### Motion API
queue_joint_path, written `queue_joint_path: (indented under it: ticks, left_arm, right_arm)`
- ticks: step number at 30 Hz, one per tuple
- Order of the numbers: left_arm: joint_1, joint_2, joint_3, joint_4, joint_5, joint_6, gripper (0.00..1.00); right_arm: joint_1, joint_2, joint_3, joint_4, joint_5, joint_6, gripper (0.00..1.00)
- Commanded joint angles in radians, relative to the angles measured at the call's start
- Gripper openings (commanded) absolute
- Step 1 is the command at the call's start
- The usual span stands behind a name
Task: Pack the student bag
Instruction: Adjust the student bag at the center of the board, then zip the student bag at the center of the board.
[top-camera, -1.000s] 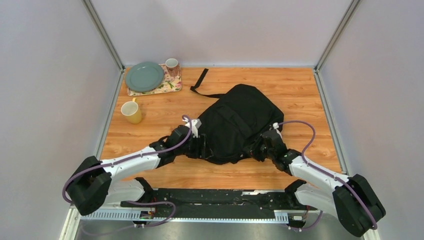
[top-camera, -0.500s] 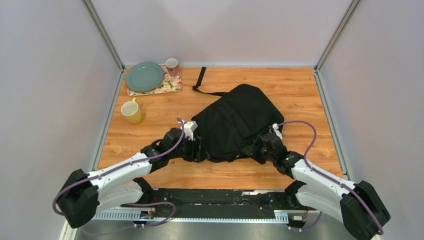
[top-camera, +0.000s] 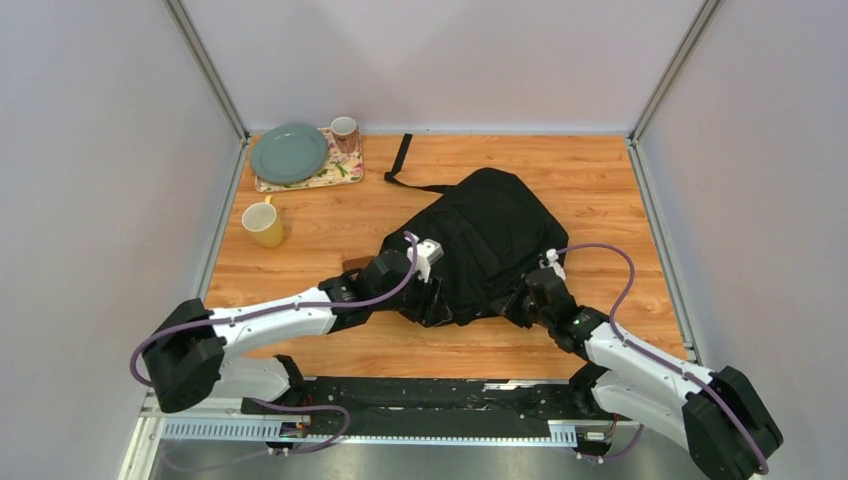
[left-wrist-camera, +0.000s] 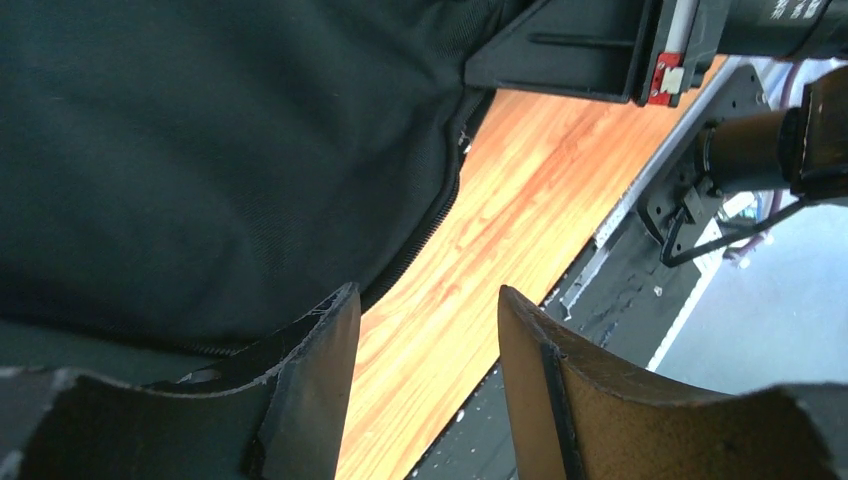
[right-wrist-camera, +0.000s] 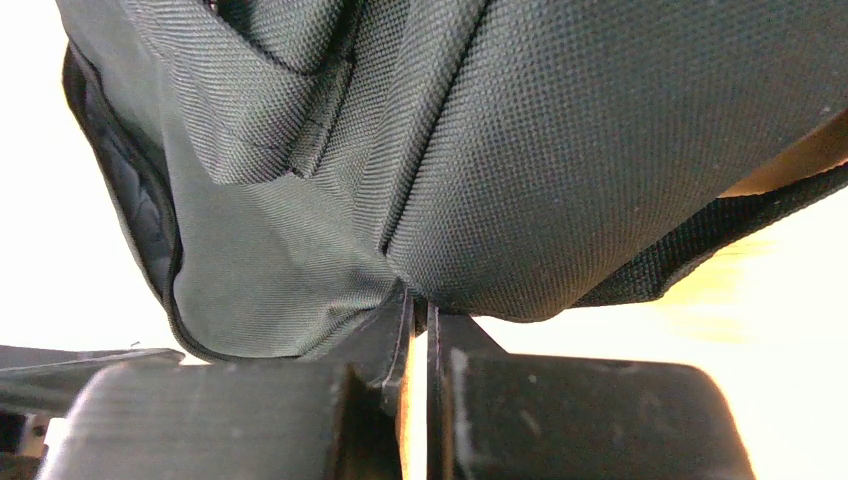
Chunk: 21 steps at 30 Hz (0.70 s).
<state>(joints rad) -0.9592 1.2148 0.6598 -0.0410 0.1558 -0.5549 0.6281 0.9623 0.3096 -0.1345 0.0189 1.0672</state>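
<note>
The student bag (top-camera: 480, 245) is lying flat near the middle of the tabletop (top-camera: 600, 190), its loose strap (top-camera: 400, 160) trailing toward the far edge, and it is being flanked at its near side by both arms. The left gripper (left-wrist-camera: 425, 300) is being held spread just beside the bag's near-left edge, bare wood showing between its fingers (left-wrist-camera: 310, 380), while the right gripper (right-wrist-camera: 420, 310) is being held pressed together against the fabric at the near-right edge (whether a fold is caught there cannot be told)
</note>
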Motion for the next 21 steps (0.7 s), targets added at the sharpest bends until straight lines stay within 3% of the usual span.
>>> queue_joint_path:
  ticks: [1, 6, 12, 17, 21]
  left_arm:
    - [-0.048, 0.084, 0.070, 0.085, 0.065, 0.020, 0.59]
    - [-0.073, 0.135, 0.078, 0.167, 0.086, -0.023, 0.58]
    - [-0.093, 0.245, 0.113, 0.208, 0.111, -0.023, 0.57]
    - [-0.096, 0.292, 0.127, 0.242, 0.162, -0.059, 0.51]
    - [-0.098, 0.304, 0.133, 0.219, 0.090, -0.044, 0.55]
  right_arm:
    - [0.004, -0.098, -0.062, 0.050, 0.016, -0.016, 0.00]
    - [0.004, -0.178, -0.139, 0.200, -0.040, -0.007, 0.00]
    - [0.004, -0.178, -0.136, 0.219, -0.060, -0.022, 0.00]
    - [0.002, -0.178, -0.119, 0.207, -0.059, -0.032, 0.00]
    - [0.004, -0.174, -0.116, 0.217, -0.069, -0.036, 0.00]
